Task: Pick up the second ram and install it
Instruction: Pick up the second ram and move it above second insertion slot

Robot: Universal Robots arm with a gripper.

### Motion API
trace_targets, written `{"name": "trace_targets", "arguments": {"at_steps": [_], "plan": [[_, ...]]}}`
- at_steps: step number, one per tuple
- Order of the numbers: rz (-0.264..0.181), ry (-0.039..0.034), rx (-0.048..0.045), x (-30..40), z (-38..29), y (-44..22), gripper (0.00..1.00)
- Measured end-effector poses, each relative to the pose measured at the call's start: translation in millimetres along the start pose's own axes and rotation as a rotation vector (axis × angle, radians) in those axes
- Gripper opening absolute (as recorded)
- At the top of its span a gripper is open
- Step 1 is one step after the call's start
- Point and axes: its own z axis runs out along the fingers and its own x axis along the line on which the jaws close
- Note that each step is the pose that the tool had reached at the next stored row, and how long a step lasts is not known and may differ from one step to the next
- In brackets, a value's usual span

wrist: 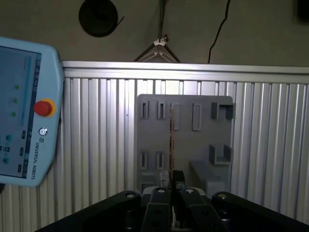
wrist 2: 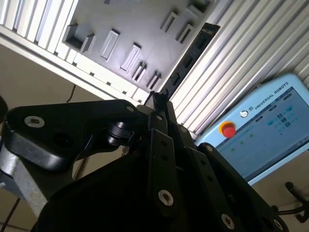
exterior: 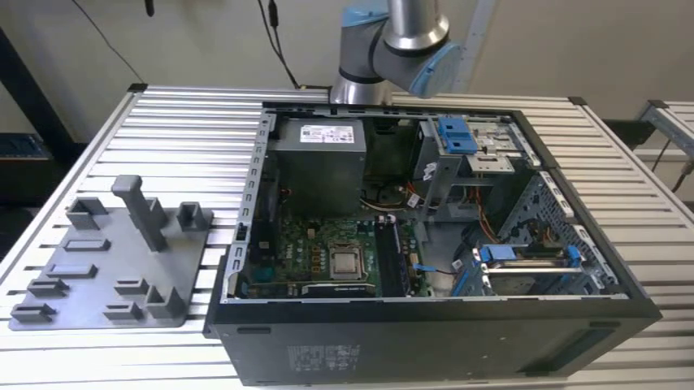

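On the bench (exterior: 184, 122), exterior view: an open computer case (exterior: 434, 345) beside a grey holder tray (exterior: 109, 264). Second wrist view: end effector (wrist 2: 158, 99) closed on the memory stick (wrist 2: 190, 55). First wrist view: the stick, edge-on between the fingers, tray behind it.
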Motion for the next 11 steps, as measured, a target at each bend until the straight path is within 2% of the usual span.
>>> {"name": "trace_targets", "arguments": {"at_steps": [6, 11], "plan": [[0.000, -0.0001, 0.0000, 0.1, 0.2, -12.3, 0.14], [0.000, -0.0001, -0.0002, 0.2, 0.4, -26.8, 0.14]]}}
